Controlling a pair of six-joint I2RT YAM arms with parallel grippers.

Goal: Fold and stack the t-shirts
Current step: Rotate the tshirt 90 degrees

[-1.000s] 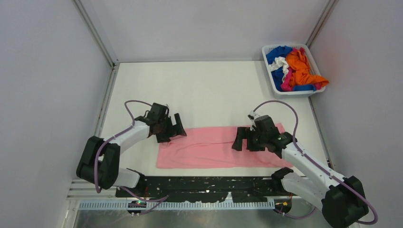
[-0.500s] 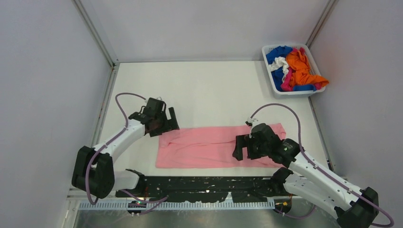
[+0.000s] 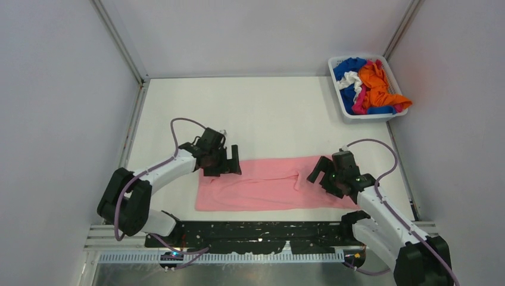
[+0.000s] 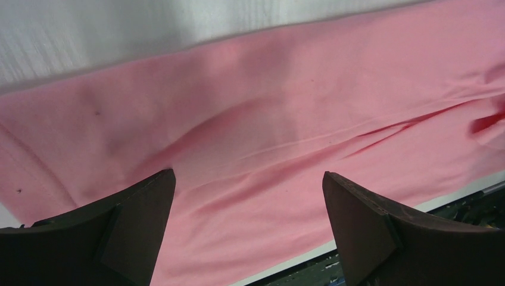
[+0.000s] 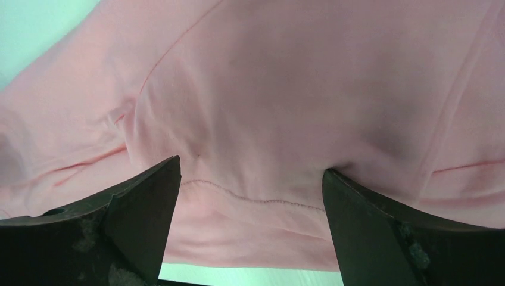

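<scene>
The light pink t-shirt (image 3: pixel 262 187) lies flat on the table (image 3: pixel 256 113) as a long folded band. From above, the left gripper (image 3: pixel 231 162) stands over the band's left end, at its far edge. The right gripper (image 3: pixel 317 173) stands over its right part. Both have their jaws spread wide with nothing between them. Well beyond the right gripper, a white basket (image 3: pixel 363 117) holds the other t-shirts (image 3: pixel 372 83) in a heap: orange, blue, white and hot pink.

In the left wrist view, pink cloth fills the gap between the parted jaws, with long creases running across it. White table shows past the shirt's far edge.

In the right wrist view, the jaws are equally wide apart above smooth pink cloth. A stitched hem crosses just ahead of them, and pale table shows at the upper left.
</scene>
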